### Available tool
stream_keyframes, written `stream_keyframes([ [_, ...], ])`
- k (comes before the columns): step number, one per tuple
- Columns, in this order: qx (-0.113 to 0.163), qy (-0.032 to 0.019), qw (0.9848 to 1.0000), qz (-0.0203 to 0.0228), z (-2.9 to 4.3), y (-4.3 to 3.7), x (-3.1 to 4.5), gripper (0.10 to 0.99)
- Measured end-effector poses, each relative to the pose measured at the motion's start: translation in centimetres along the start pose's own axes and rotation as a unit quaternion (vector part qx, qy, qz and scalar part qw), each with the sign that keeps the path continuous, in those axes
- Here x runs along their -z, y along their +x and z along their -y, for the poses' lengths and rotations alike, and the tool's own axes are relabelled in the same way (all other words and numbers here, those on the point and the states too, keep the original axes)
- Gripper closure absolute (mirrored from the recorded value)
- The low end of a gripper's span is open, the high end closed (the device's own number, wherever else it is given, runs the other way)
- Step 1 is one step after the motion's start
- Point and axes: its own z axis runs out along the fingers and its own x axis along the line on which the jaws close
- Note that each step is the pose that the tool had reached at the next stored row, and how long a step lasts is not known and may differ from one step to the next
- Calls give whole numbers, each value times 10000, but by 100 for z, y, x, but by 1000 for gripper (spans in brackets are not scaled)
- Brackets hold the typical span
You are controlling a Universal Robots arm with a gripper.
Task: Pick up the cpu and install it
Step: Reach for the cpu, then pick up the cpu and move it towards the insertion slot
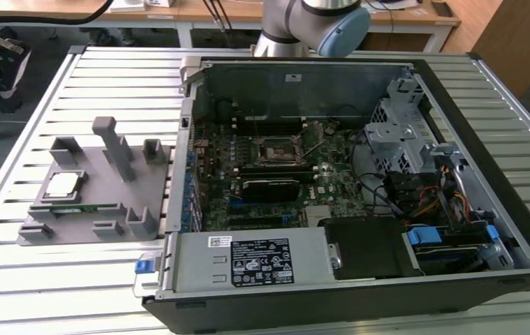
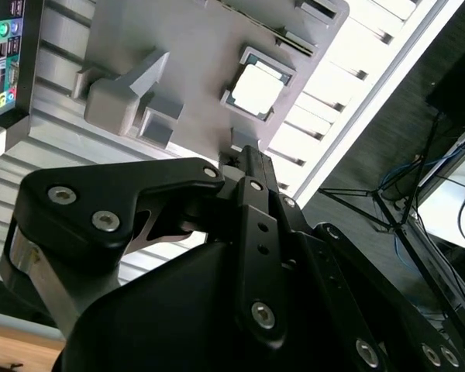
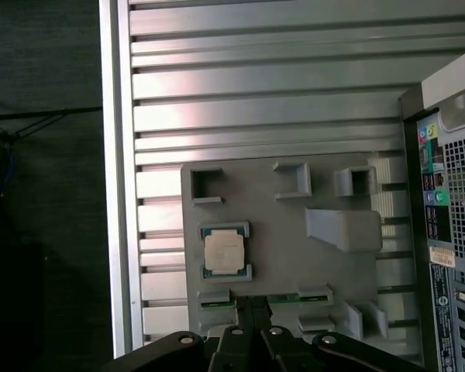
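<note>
- Pincer (image 3: 253, 304) fingers are pressed together in both wrist views with nothing between them. It hangs over one edge of the grey holder (image 3: 279, 232).
- The cpu (image 3: 223, 251) lies flat in its framed seat on the holder, near that edge and clear of the fingertips.
- The exterior view shows the green memory stick (image 1: 80, 208) lying just beside the cpu (image 1: 63, 183). The holder rests on the slatted worktop (image 1: 106, 91) beside the open computer case (image 1: 488, 230), and the black socket frame (image 1: 274, 152) sits mid-board.

One cpu (image 1: 63, 184) and one memory stick (image 1: 78, 208) are sitting in one holder (image 1: 83, 234); one case (image 1: 302, 80) is holding one socket (image 1: 272, 152); one arm (image 1: 313, 21) is showing.
</note>
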Motion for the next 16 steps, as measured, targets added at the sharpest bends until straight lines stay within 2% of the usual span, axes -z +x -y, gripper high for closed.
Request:
stream_keyframes([
  [7,0,0,10000,-2,11,121,-33,980],
  [13,-2,2,10000,-31,18,167,-83,980],
  [14,-2,3,10000,-42,18,168,-92,980],
  [15,-4,6,10000,-80,19,168,-102,980],
  [16,-6,9,10000,-99,19,169,-115,980],
])
